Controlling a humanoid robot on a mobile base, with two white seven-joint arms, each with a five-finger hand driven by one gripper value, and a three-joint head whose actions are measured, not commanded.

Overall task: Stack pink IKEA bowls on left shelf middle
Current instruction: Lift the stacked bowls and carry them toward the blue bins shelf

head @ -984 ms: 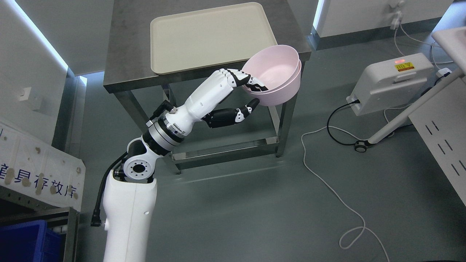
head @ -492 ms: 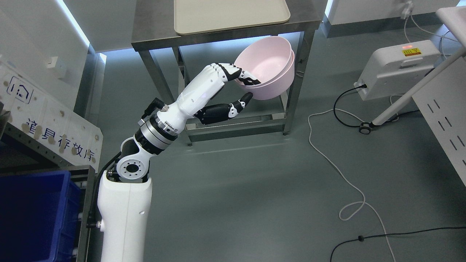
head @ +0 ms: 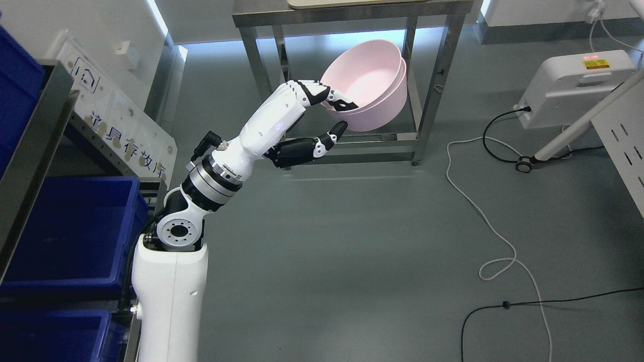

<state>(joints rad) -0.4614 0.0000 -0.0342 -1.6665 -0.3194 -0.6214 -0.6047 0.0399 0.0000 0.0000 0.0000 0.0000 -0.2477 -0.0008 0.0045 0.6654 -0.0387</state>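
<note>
Two nested pink bowls (head: 370,85), centre top, pinched at rim by left hand (head: 322,118); keep level, carry toward shelf (head: 30,146) at frame left w/o loosening.

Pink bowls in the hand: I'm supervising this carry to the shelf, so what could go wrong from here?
1. The left hand pinches only the near rim of the nested pink bowls, which tilt; they might slip or separate.
2. The white cable and black cable lie on the floor, possible snags for the base.
</note>
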